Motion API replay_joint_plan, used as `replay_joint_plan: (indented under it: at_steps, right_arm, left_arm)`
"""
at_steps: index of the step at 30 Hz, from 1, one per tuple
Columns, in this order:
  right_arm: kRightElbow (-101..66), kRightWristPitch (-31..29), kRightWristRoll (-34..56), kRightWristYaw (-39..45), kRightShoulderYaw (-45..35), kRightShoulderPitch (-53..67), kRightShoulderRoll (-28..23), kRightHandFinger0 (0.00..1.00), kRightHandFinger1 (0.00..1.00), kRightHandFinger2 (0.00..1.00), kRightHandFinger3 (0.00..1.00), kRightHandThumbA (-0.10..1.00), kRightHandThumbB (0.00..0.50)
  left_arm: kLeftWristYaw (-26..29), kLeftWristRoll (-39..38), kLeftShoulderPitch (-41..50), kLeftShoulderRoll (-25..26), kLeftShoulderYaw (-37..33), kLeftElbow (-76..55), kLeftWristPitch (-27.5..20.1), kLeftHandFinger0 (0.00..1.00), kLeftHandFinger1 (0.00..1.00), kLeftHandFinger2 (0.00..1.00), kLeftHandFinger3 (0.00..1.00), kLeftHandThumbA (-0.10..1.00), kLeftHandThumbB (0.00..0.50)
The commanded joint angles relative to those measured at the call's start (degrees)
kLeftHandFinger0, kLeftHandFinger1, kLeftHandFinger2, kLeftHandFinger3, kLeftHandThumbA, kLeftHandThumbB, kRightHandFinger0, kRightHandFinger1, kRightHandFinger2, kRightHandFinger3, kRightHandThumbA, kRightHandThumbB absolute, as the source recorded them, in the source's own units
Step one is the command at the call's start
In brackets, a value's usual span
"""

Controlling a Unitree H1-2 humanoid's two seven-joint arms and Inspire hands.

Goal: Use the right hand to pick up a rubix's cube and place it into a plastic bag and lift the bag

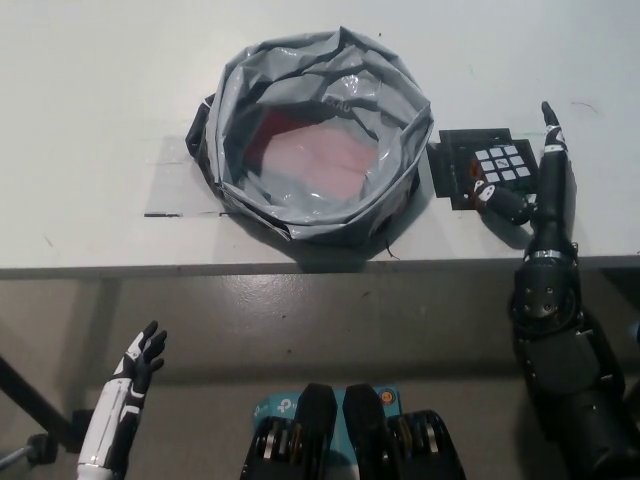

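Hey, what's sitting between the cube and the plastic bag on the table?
Head view: only the black mat under the cube; nothing else before the bag.

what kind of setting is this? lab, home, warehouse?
Probably a lab test bench: a bare white table with tape marks, staged with only a rolled-down grey plastic bag and a Rubik's cube on a black mat.

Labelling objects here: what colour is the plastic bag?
Grey plastic bag, with a reddish patch showing inside at the bottom; head view shows it.
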Motion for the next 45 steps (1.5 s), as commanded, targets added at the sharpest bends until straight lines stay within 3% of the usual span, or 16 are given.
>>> replay_joint_plan:
  at_steps: [1,10,24,29,38,45]
  right_arm:
    - [0.3,0.3,2.5,-0.3,0.3,-4.2,-0.5,1.0,1.0,1.0,1.0,0.93,0.481]
    - [1.5,0.4,3.1,0.9,1.5,-4.1,-0.7,1.0,1.0,1.0,1.0,0.92,0.46]
    - [2.3,1.3,7.3,4.8,2.0,-5.4,-0.4,1.0,1.0,1.0,1.0,0.92,0.471]
    - [4.1,1.3,8.2,4.9,2.0,-6.2,-0.4,1.0,1.0,1.0,1.0,0.91,0.464]
    - [7.6,0.9,9.3,4.6,2.2,-7.2,-0.4,1.0,1.0,1.0,1.0,0.91,0.483]
    - [11.1,-0.2,10.0,4.3,2.3,-8.1,-0.8,1.0,1.0,1.0,1.0,0.86,0.451]
  left_arm:
    - [-0.7,-1.0,-0.3,0.7,0.2,-1.9,-1.7,1.0,1.0,1.0,1.0,1.0,0.265]
    - [-1.3,-1.0,-0.4,0.9,0.2,-2.6,-0.7,1.0,1.0,1.0,1.0,1.0,0.266]
    - [-1.1,-0.3,-0.6,0.7,0.3,-2.7,-0.4,1.0,1.0,1.0,1.0,1.0,0.27]
    - [-1.2,-0.8,-0.7,0.6,0.4,-2.6,-0.4,1.0,1.0,1.0,1.0,1.0,0.294]
    - [-0.8,0.1,-0.6,0.6,0.4,-3.0,-0.4,1.0,1.0,1.0,1.0,1.0,0.284]
    - [-0.7,0.3,-0.8,0.6,0.5,-2.7,-0.5,1.0,1.0,1.0,1.0,1.0,0.267]
